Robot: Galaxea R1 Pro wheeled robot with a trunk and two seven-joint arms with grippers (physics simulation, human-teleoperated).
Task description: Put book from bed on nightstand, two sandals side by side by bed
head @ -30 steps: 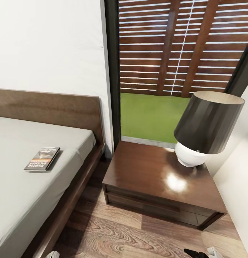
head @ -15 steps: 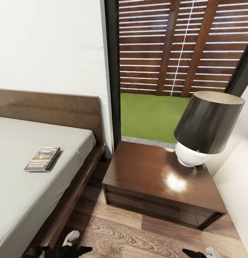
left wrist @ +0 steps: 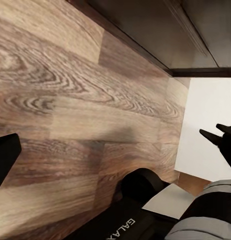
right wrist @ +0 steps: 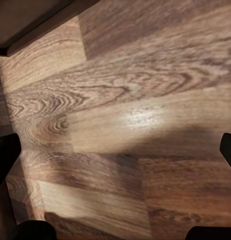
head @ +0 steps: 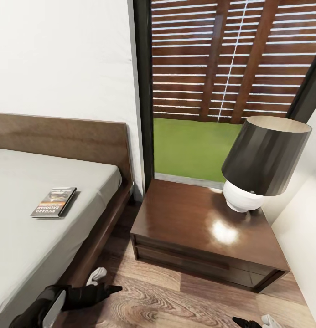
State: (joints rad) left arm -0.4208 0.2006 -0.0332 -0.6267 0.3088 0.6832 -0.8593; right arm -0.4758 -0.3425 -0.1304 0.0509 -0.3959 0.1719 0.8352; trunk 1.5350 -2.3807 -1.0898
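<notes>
From your head view, the book point(head: 54, 202) lies flat on the bed point(head: 34, 237) at about nine o'clock, on the grey mattress near its edge and short of the headboard point(head: 62, 139), with the orange-red band of its cover facing up. The nightstand point(head: 199, 230) stands at about five o'clock, just beside the bed frame, with a strip of wooden floor point(head: 167, 300) between them. On its glossy top the lamp point(head: 260, 161) sits toward the far corner, black shade over white round base; the rest of the top is bare and catches a bright reflection.

Your left gripper point(head: 96, 291) shows at seven o'clock, low over the floor beside the bed frame, dark fingers pointing toward the nightstand; its jaws look drawn together there, though in the left wrist view the fingertips sit at opposite edges, so you cannot tell for sure. Your right gripper point(head: 256, 322) peeks in at five o'clock; its wrist view shows the fingertips point(right wrist: 5, 155) wide apart over bare floorboards, the jaws spread and holding nothing.
</notes>
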